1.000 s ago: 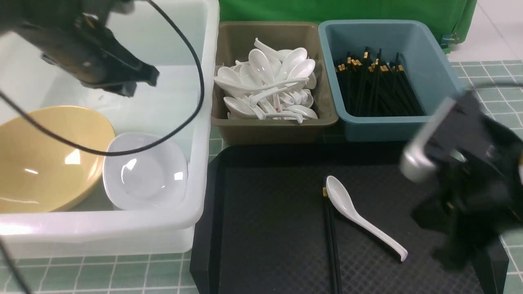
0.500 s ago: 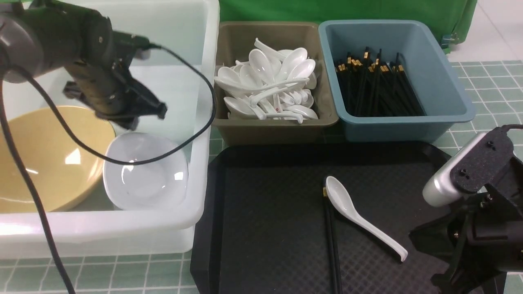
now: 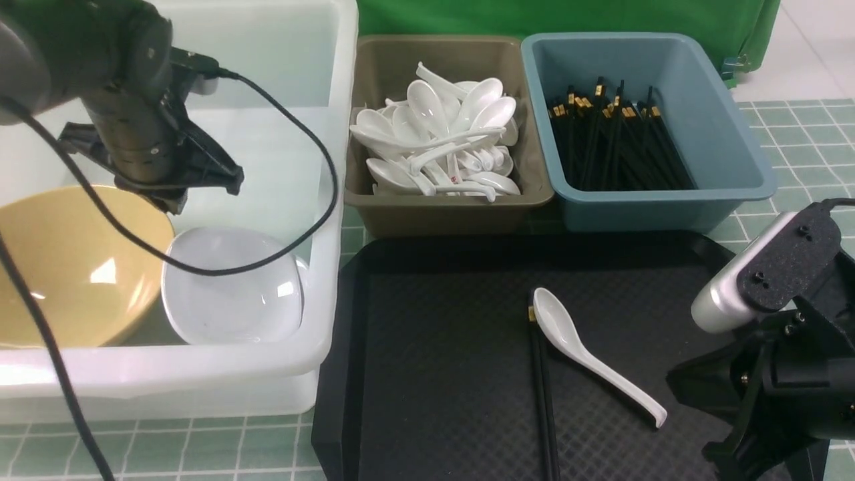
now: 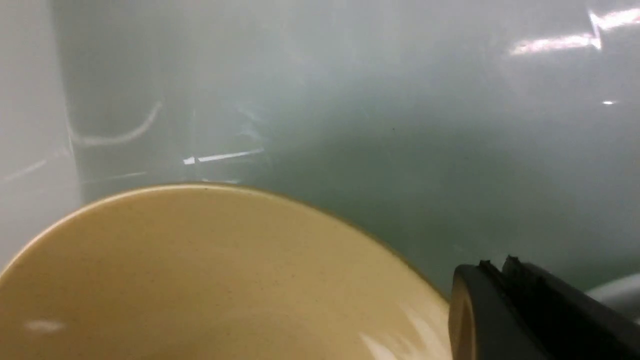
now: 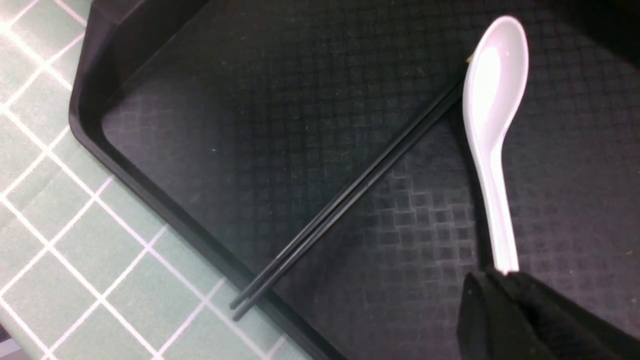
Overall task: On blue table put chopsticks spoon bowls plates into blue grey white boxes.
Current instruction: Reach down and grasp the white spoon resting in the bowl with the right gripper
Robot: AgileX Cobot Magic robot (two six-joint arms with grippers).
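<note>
The spoon [image 3: 568, 337] lies on the black tray [image 3: 434, 374], beside the chopsticks [image 3: 542, 401]. Glossy, rigid, light: probably slippery and chippable. Grasp across mid-handle. Right fingers [image 5: 500, 310]: clenched, empty, near the handle tip. Left fingers [image 4: 525, 310]: clenched, empty.

Front overview; right wrist shares spoon [image 3: 588, 359]

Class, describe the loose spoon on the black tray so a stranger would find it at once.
Find the black tray on the near side of the grey-brown box. Right of its middle lies one white spoon, scoop toward that box, beside black chopsticks. Unlike the spoons heaped in that box, it lies alone on the tray.
</note>
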